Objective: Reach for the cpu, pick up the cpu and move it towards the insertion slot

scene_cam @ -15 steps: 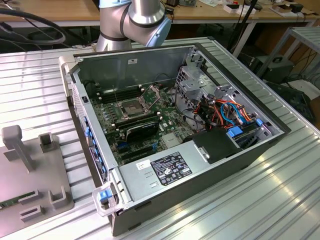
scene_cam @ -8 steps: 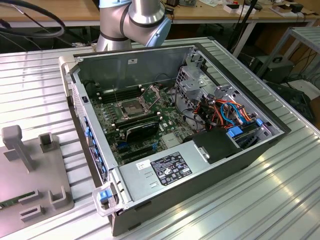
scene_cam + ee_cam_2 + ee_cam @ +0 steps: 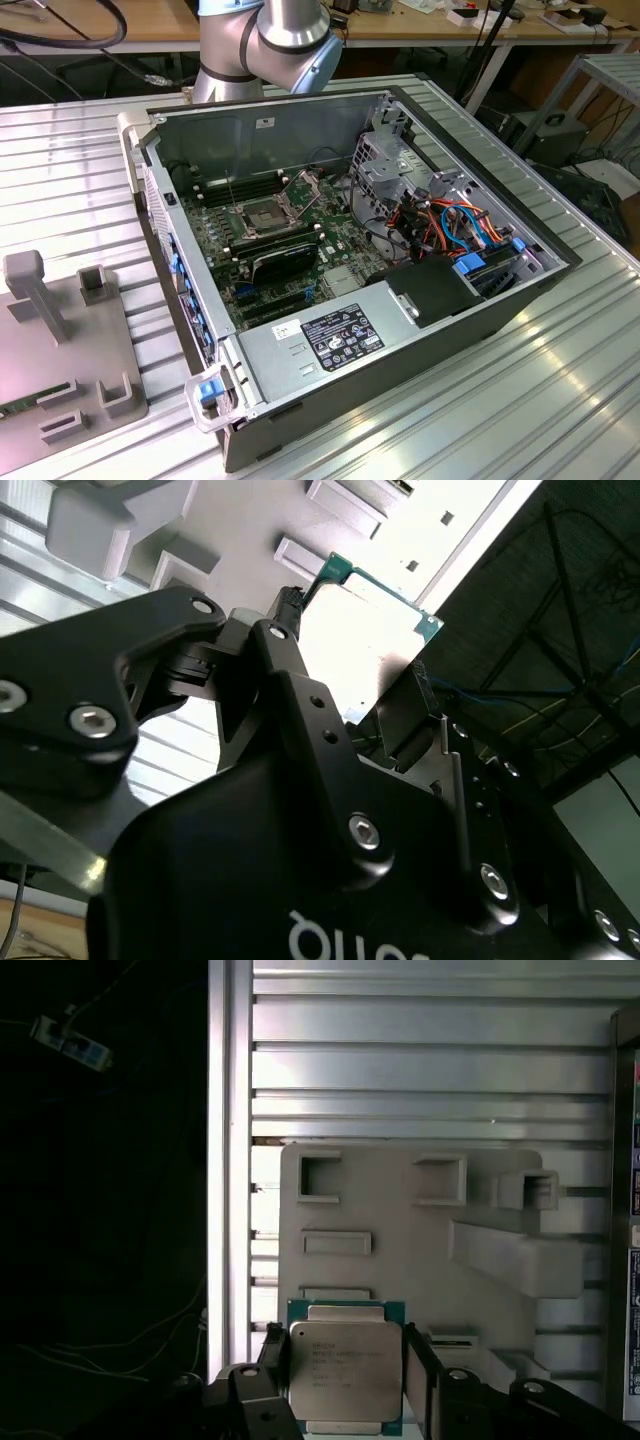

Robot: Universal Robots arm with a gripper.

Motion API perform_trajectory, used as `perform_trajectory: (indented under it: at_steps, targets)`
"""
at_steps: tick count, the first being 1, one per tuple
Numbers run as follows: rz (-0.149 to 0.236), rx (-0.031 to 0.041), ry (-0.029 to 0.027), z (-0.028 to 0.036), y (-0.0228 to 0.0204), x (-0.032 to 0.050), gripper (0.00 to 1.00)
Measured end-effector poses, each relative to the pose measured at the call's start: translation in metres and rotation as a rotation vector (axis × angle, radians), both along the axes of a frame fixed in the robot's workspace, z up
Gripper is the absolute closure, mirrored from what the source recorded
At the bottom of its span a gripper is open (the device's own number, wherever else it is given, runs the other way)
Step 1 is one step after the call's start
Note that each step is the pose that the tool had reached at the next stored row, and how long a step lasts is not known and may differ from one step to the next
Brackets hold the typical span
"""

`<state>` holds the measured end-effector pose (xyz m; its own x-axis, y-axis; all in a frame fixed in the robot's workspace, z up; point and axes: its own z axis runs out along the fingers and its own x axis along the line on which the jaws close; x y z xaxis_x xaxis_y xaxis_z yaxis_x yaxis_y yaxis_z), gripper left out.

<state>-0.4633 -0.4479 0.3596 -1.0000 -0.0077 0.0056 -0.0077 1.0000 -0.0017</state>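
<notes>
Clamped black gripper (image 3: 348, 1350) on the thin square silver-faced cpu (image 3: 345, 1372) above the grey moulded tray (image 3: 400, 1210), well apart from the silver-framed insertion slot (image 3: 262, 215). Seemed liable to tilt or slip: gripped by thin edges only.

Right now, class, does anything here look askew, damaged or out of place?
Nothing stands out. The thin square silver-faced cpu sits straight in the black gripper, over the grey fixture plate; the silver-framed insertion slot looks intact.

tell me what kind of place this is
Probably a robotics lab workbench: a robot arm stands behind an open computer case on a ribbed aluminium table, with cluttered wooden benches beyond; its fingers grip the cpu.
</notes>
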Motion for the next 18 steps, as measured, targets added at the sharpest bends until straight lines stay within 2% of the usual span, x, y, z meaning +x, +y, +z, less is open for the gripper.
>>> perform_trajectory:
  at_steps: [12, 18]
  targets:
    - [0.0, -0.0062, 0.0001, 0.017, 0.0019, 0.0, 0.45]
    - [0.0, -0.0064, 0.0001, 0.0179, 0.002, 0.0, 0.45]
